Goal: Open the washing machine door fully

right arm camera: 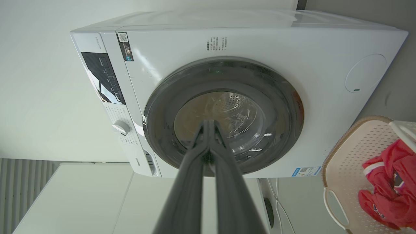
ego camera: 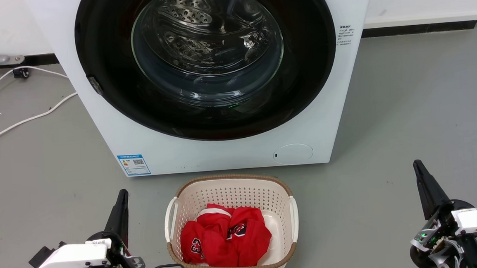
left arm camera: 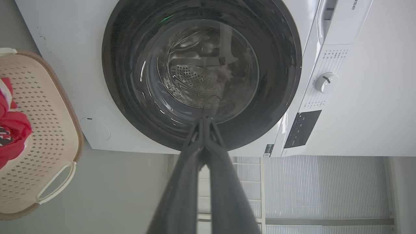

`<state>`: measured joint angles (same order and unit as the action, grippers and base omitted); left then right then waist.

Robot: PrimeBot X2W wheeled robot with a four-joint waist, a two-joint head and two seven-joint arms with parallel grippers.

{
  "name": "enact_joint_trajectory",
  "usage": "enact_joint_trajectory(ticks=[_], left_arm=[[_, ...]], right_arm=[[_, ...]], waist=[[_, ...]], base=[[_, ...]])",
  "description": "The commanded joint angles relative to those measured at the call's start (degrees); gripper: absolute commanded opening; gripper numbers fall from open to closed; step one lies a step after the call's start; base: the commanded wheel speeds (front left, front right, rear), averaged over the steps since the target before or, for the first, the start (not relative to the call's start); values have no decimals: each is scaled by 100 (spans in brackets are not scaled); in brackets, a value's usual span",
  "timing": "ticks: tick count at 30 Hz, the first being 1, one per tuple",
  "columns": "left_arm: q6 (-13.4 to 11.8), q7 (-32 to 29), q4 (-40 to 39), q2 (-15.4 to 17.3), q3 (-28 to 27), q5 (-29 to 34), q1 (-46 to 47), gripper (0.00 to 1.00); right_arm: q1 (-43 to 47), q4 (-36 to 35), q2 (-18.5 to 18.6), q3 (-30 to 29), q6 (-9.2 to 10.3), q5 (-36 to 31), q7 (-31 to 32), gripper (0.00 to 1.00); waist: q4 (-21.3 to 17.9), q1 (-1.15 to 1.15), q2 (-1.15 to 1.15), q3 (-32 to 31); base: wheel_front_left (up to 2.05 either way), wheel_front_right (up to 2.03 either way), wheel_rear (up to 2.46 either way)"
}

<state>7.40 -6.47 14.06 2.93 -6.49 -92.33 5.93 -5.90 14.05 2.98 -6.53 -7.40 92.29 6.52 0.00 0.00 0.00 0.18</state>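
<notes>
The white washing machine [ego camera: 223, 153] stands straight ahead on the floor. The washing machine door [ego camera: 308, 63], a glossy black disc with a clear glass bowl at its centre, lies flat against the machine's front, closed; the steel drum shows through the glass. A small grey catch [ego camera: 96, 85] sits at the door's left edge. My left gripper [ego camera: 122, 195] is low at the left, shut and empty, well short of the machine. At the lower right my right gripper [ego camera: 417, 165] is likewise shut on nothing. In the wrist views both the left gripper [left arm camera: 204, 119] and the right gripper [right arm camera: 208, 122] point toward the door [left arm camera: 130, 81] [right arm camera: 286, 107].
A cream laundry basket [ego camera: 229, 184] with red clothes [ego camera: 228, 238] sits on the floor between my grippers, just before the machine. White cables [ego camera: 22, 120] trail across the floor at the left. A wall with a dark skirting [ego camera: 418, 28] runs behind.
</notes>
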Motion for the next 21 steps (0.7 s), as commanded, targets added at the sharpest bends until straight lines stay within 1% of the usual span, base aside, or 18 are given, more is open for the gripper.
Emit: enact_joint_trajectory(ticks=[1,4,5,8,15,21], left_arm=[[19,-13,4,-5,-8,12,56,0],[18,-13,4,-5,-8,12,56,0],[0,0,0,0,0,0,0,100],[-8,7,136,-19,19,-2,-110,100],[-6,177,-30,-15,179,41,-98,100],[-4,373,-211,27,305,212,-94,100]], right_arm=[[-66,5,-16,3,-18,-7,3,0],[-66,5,-16,3,-18,-7,3,0],[0,0,0,0,0,0,0,100],[119,127,-8,8,0,-1,-4,100],[169,-64,-7,129,-1,-72,-213,100],[212,-223,-7,207,-2,-235,-378,100]], waist=[[0,0,0,0],[0,0,0,0],[0,0,0,0],[0,0,0,0],[1,0,0,3],[8,0,0,7]], base=[[0,0,0],[0,0,0],[0,0,0],[0,0,0],[0,0,0],[0,0,0]])
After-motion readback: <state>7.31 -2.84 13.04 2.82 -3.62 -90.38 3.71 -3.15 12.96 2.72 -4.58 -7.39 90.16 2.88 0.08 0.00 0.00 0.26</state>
